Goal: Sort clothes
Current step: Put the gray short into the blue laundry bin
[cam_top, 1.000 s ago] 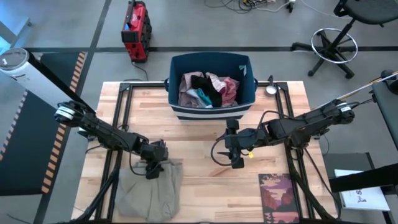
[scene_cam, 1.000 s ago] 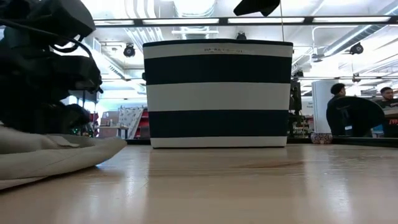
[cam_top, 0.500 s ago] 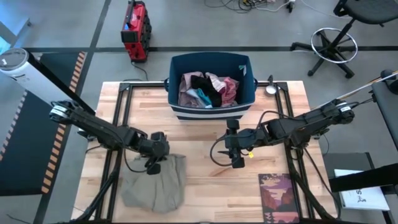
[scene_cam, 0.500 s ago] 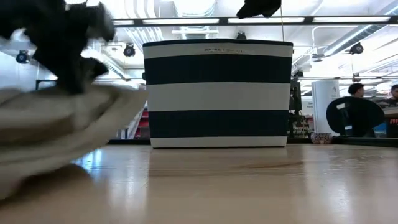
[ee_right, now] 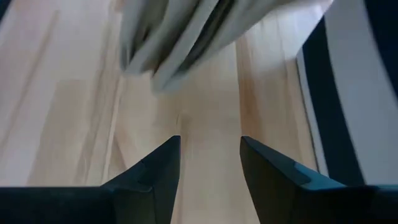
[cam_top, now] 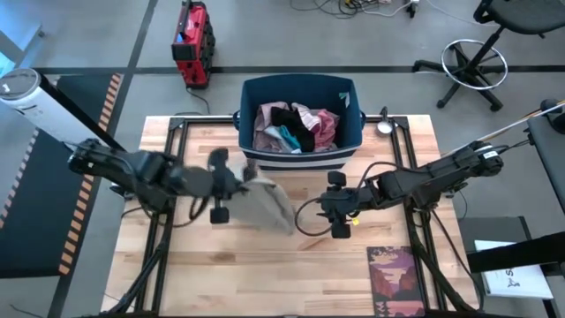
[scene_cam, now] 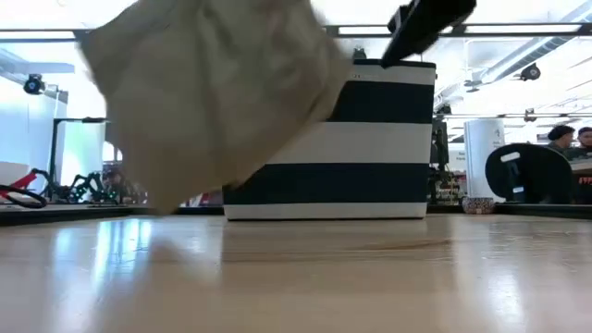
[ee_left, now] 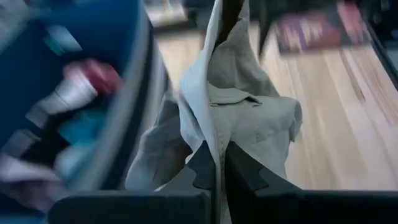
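holding khaki trousers [cam_top: 267, 206] | left pincer [cam_top: 231, 184] | bin [scene_cam: 370, 139] label unreadable

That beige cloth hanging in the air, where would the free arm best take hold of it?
Probably the loose lower edge of the khaki trousers, coming from the right gripper side. The left gripper pinches the top, so the fabric hangs free above the table, its hem toward the open right fingers.
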Available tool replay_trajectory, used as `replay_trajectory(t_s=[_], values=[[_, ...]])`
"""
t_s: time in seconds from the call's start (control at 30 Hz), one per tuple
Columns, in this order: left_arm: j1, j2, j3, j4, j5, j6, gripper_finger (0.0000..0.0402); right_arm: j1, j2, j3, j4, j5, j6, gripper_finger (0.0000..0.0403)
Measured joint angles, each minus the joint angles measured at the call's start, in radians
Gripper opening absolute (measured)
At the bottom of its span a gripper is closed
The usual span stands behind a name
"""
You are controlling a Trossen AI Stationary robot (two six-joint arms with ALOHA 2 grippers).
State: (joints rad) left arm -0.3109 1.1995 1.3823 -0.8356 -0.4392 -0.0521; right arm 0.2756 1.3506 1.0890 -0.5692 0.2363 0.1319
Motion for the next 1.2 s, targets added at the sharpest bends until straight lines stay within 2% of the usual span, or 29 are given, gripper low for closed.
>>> replay_trajectory(t_s=[0.27, 0.53, 0.7, 0.8, 0.83, 0.9, 1.07, 1.2], values=[[0.108, 0.032, 0.311, 0.000, -0.042, 0.254, 0.0000, 0.000, 0.000, -0.092, 0.048, 0.000, 0.044, 0.0124], [0.332, 0.195, 0.620, 0.003, -0.038, 0.480, 0.0000, 0.000, 0.000, -0.111, 0.098, 0.000, 0.044, 0.0107], [0.500, 0.346, 0.825, -0.033, 0.126, 0.517, 0.0000, 0.000, 0.000, -0.114, 0.107, -0.001, 0.044, 0.0099], [0.579, 0.439, 0.958, -0.070, 0.174, 0.540, 0.0000, 0.000, 0.000, -0.115, 0.109, -0.001, 0.043, 0.0096], [0.600, 0.463, 0.977, -0.061, 0.174, 0.551, 0.0000, 0.000, 0.000, -0.115, 0.109, -0.001, 0.044, 0.0094], [0.632, 0.464, 0.937, 0.025, 0.174, 0.598, 0.0000, 0.000, 0.000, -0.115, 0.110, -0.001, 0.043, 0.0092], [0.706, 0.500, 0.932, 0.081, 0.196, 0.635, 0.0000, 0.001, 0.000, -0.116, 0.113, -0.002, 0.041, 0.0092], [0.751, 0.535, 0.932, 0.085, 0.281, 0.623, 0.0000, 0.002, 0.000, -0.116, 0.117, -0.003, 0.040, 0.0098]])
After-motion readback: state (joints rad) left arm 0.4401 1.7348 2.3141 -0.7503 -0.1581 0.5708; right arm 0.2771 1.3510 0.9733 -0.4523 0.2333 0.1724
